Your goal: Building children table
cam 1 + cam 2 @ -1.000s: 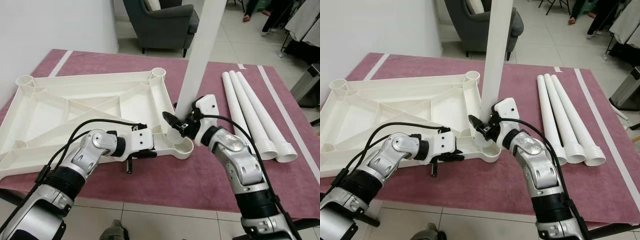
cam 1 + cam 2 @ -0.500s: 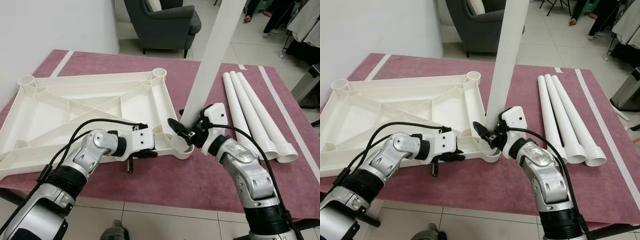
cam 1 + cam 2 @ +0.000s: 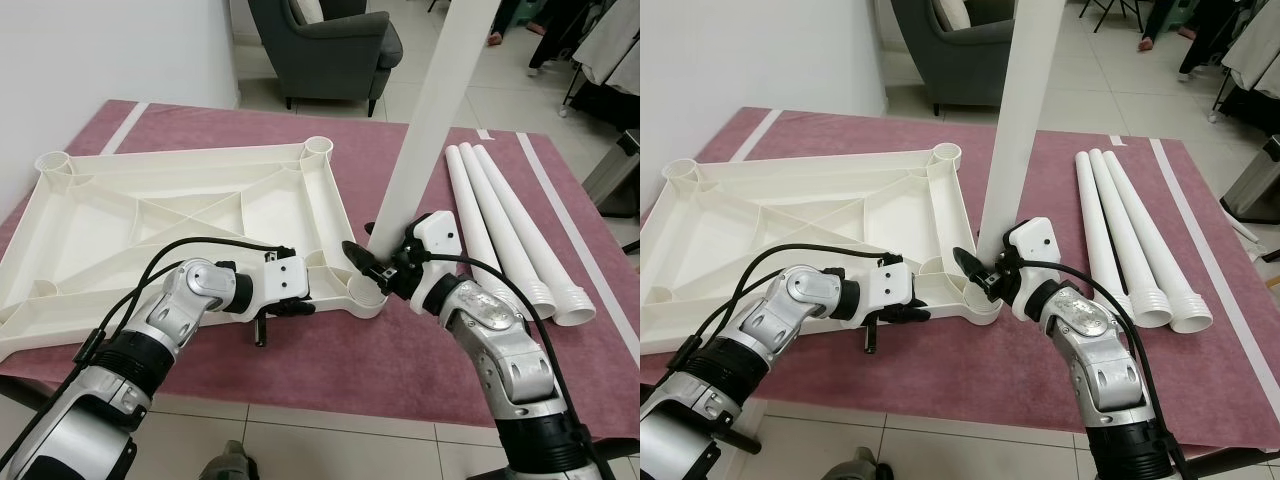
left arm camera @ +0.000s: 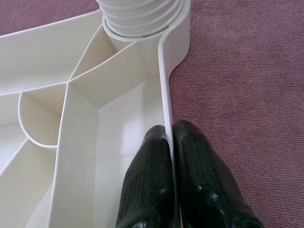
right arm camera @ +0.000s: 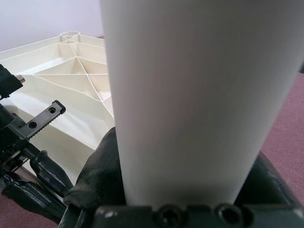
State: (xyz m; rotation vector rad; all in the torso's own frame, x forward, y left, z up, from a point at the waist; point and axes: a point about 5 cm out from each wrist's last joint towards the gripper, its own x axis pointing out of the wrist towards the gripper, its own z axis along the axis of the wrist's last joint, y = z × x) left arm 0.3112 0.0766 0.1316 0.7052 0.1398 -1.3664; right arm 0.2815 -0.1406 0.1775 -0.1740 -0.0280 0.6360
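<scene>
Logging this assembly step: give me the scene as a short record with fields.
Surface: maroon mat
Tabletop: white, upside down, ribs showing
Left gripper: shut on tabletop's rim
Right gripper: shut on table leg
Table leg: leaning, threaded end at the near corner socket
Spare legs: three, lying side by side
Background: grey armchair

White leg (image 5: 190,95) clamped in right hand (image 5: 185,190), tabletop (image 5: 61,80) behind

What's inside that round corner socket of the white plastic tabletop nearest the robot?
The ribbed end of a long white plastic leg sits in the socket, held by the right gripper. The socket's bottom is hidden by the leg.
</scene>
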